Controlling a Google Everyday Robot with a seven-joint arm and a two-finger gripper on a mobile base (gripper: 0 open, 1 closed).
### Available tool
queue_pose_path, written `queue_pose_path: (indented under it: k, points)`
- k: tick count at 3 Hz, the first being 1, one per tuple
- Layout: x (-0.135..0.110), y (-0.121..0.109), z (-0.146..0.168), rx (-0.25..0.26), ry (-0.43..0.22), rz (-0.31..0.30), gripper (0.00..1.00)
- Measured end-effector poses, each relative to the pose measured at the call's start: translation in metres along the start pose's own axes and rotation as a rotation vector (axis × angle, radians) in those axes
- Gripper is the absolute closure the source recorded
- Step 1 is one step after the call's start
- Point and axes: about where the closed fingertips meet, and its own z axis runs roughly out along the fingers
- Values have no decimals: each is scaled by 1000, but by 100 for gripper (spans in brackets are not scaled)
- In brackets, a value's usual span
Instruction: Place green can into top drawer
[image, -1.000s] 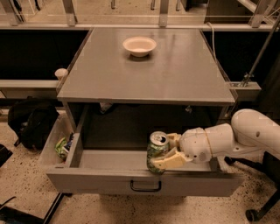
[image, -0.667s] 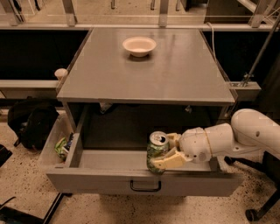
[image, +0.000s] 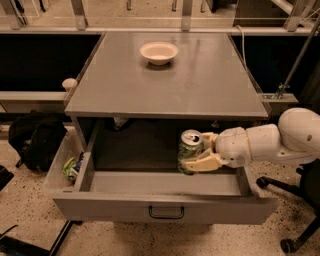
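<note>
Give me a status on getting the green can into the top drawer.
Done: the top drawer is pulled open, and the green can is held upright over it, toward the right. In hand: the pincer, reaching over from the right, is shut on the can. Whether the can rests on the drawer floor cannot be told. Left: lower the can the rest of the way if it is not down yet, let go and pull the pincer out.

The gripper (image: 195, 151) holds the green can (image: 188, 144) over the top drawer, toward 3 o'clock. Its floor toward 9 o'clock is free. The tabletop (image: 165, 92) overhangs at 12.
</note>
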Motion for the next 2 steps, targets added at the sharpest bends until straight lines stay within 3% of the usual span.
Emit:
queue_pose_path:
  k: [2]
  points:
    - [-8, -82, -34, 67, -92, -27, 100]
